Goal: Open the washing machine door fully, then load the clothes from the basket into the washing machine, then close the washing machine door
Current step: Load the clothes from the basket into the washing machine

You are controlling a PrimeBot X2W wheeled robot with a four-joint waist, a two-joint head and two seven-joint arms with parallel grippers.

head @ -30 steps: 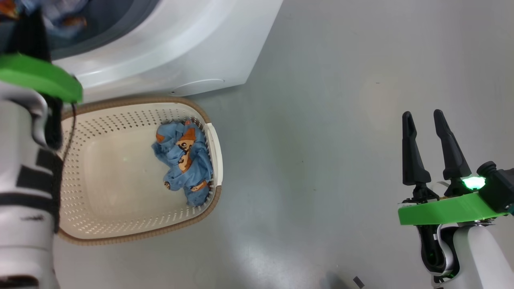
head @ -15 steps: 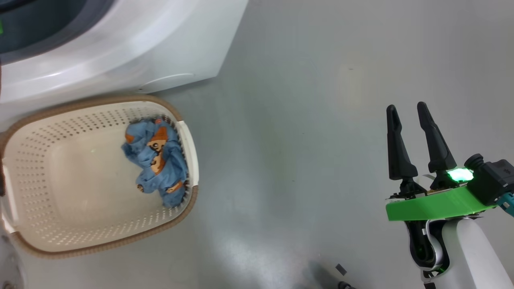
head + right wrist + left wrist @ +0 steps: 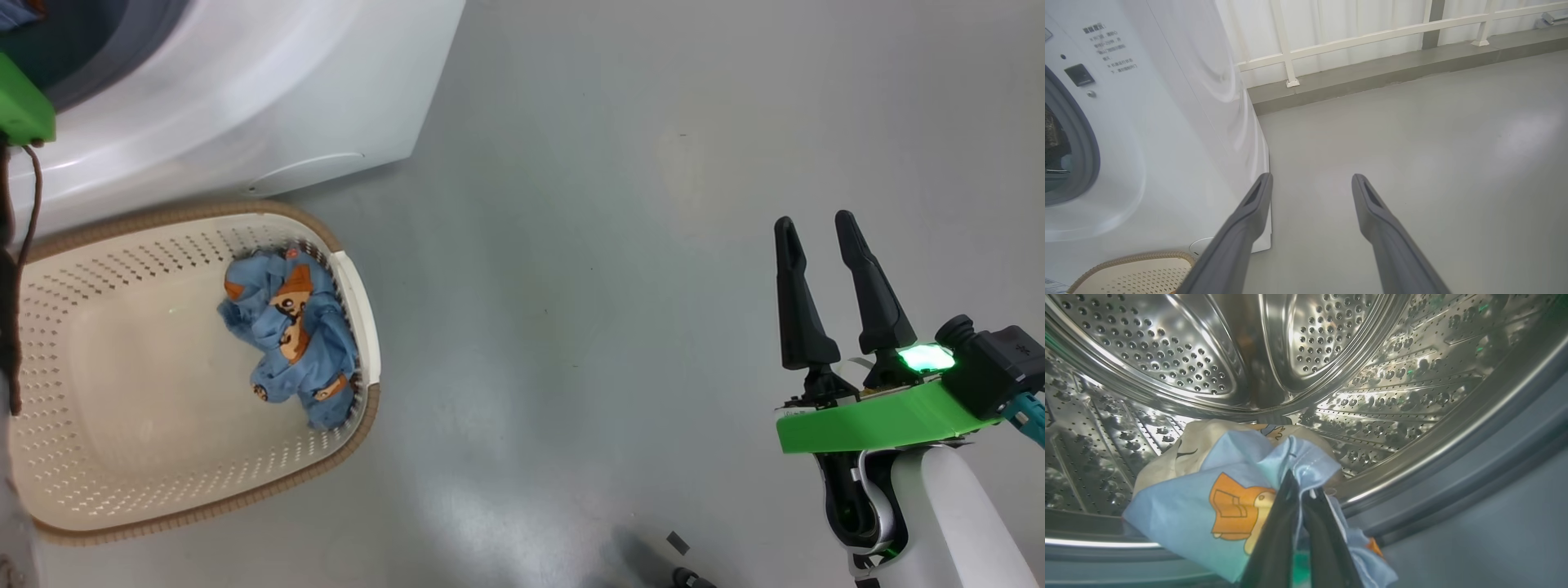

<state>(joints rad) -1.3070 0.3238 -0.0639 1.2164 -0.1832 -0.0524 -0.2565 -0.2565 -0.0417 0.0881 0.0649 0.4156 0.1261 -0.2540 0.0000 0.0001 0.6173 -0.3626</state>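
My left gripper [image 3: 1300,486] pinched a light blue garment [image 3: 1180,514] inside the washing machine [image 3: 245,106]; my right gripper [image 3: 815,220] hung spread and empty, right of it

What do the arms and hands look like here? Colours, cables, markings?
Right hand: two long tapered black fingers, bright green wrist plate, lit green lamp, black camera block, teal plug, glossy white forearm. Left hand: same dark fingers, green plate, a dark cable hanging below it.
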